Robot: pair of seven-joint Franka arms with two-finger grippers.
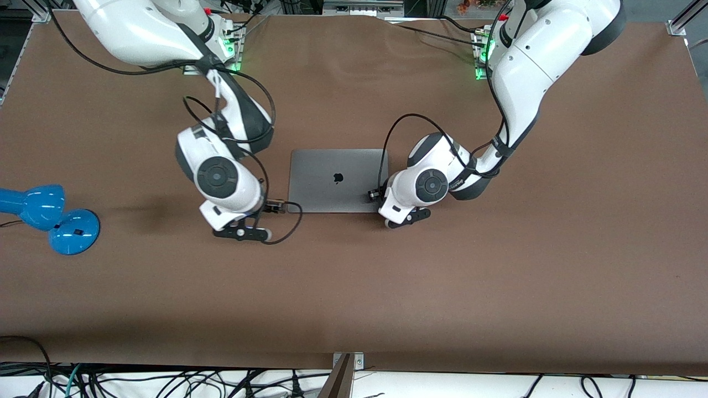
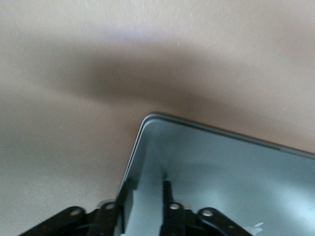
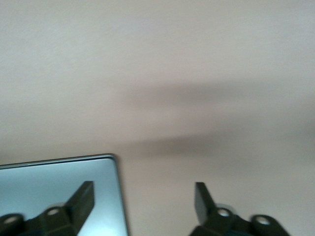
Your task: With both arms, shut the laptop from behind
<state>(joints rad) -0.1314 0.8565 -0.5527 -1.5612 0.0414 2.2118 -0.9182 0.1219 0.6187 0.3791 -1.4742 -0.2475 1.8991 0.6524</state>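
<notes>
The space-grey laptop [image 1: 337,179] lies shut and flat on the brown table, its lid with the black apple logo facing up. My left gripper [image 1: 407,218] hangs low over the laptop's corner at the left arm's end. In the left wrist view the left gripper [image 2: 145,194] has its fingers a little apart, one at the lid's edge and one over the lid [image 2: 221,177]. My right gripper [image 1: 243,232] is at the corner toward the right arm's end. In the right wrist view the right gripper [image 3: 142,196] is wide open, one finger over the lid [image 3: 54,182], the other over bare table.
A blue desk lamp [image 1: 50,215] lies on the table near the edge at the right arm's end. Black cables loop from both wrists beside the laptop. The brown table [image 1: 354,298] stretches toward the front camera.
</notes>
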